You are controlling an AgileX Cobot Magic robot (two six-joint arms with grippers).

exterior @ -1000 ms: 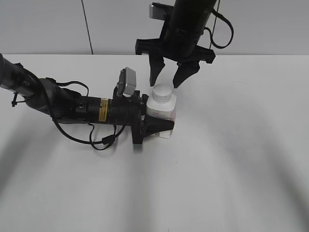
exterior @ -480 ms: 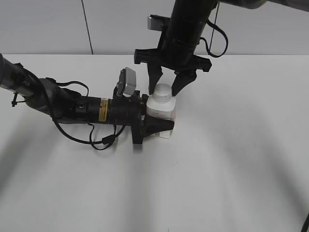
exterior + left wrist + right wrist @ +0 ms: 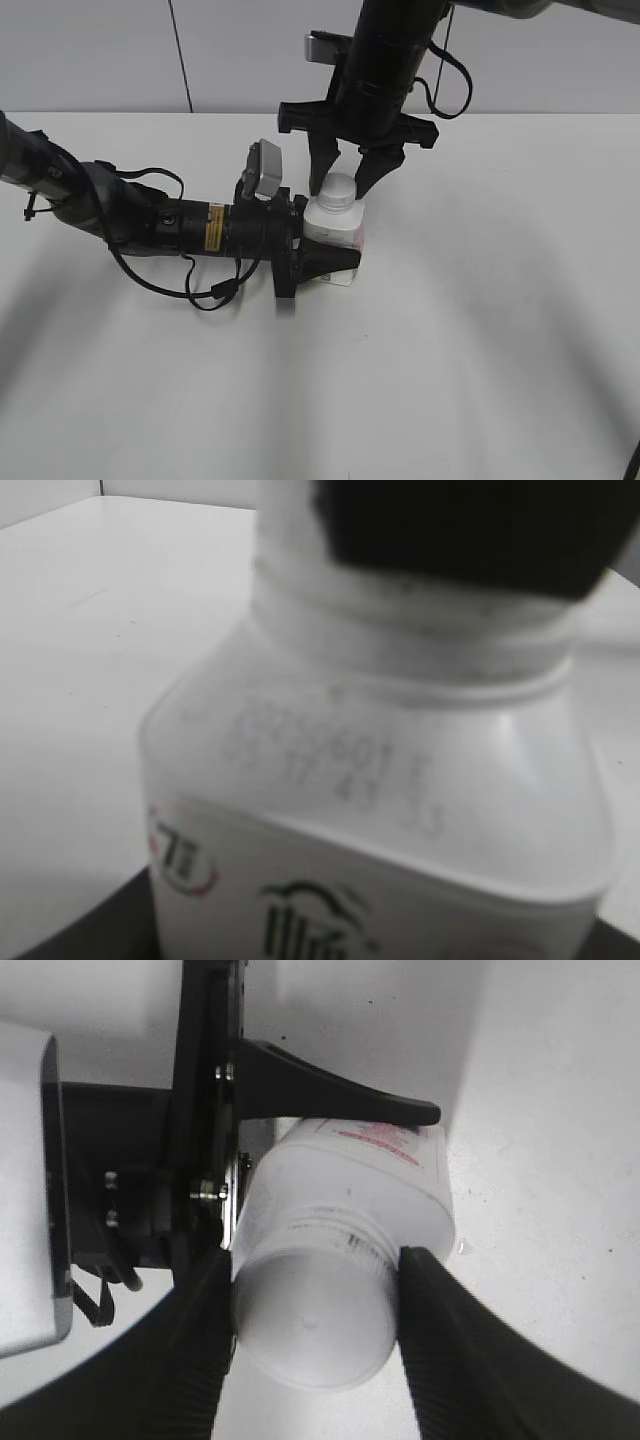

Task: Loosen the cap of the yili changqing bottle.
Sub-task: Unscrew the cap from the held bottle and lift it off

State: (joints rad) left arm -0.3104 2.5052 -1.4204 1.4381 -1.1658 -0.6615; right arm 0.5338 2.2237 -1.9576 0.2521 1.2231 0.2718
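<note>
Exterior view: white table (image 3: 480,350), grey wall (image 3: 90,50).

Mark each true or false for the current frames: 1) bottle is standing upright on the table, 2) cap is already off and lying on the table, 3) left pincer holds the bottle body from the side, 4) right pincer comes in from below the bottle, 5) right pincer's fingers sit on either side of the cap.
1) The bottle stands upright on the table. True.
2) The cap is off and on the table. False: it sits on the bottle's neck.
3) The left pincer holds the bottle body from the side. True.
4) The right pincer comes from below. False: it reaches down from above.
5) Its fingers flank the cap. True.
</note>
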